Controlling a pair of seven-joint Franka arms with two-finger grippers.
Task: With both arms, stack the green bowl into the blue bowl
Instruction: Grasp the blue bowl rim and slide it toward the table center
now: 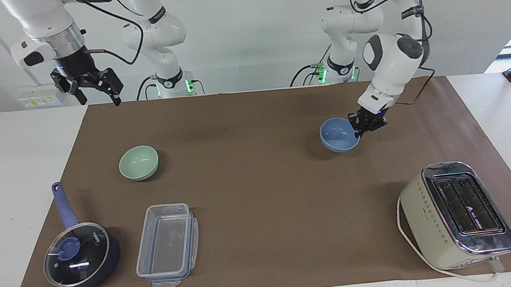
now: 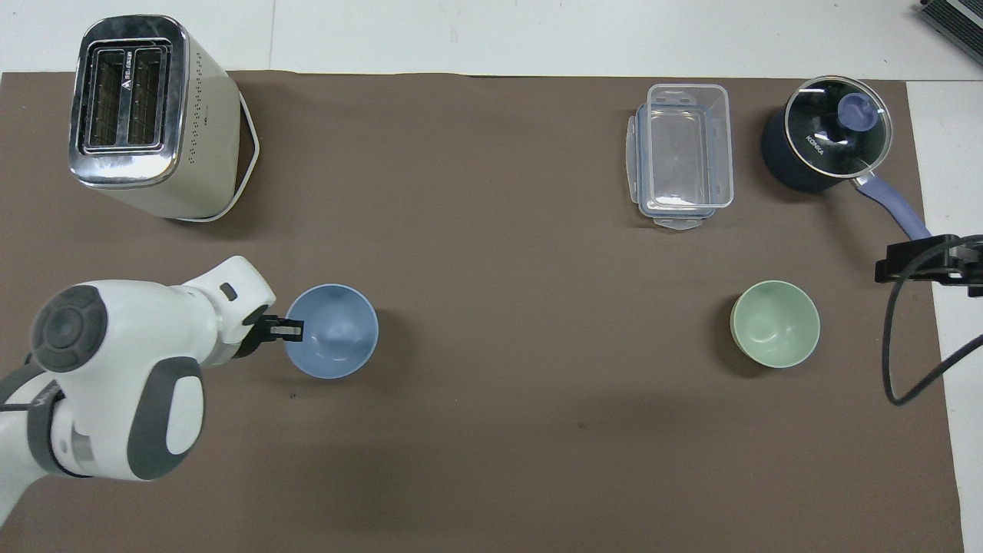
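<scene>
One tool, the left tool, grips the blue bowl's rim.

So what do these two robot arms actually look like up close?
Both are glossy white jointed arms built from rounded segments. The left arm has dark grey round caps at its joints and black bands with small lettering. The right arm ends in a silver wrist ring above a black two-finger gripper. Black cables loop along both, and green lights glow at their bases.
</scene>
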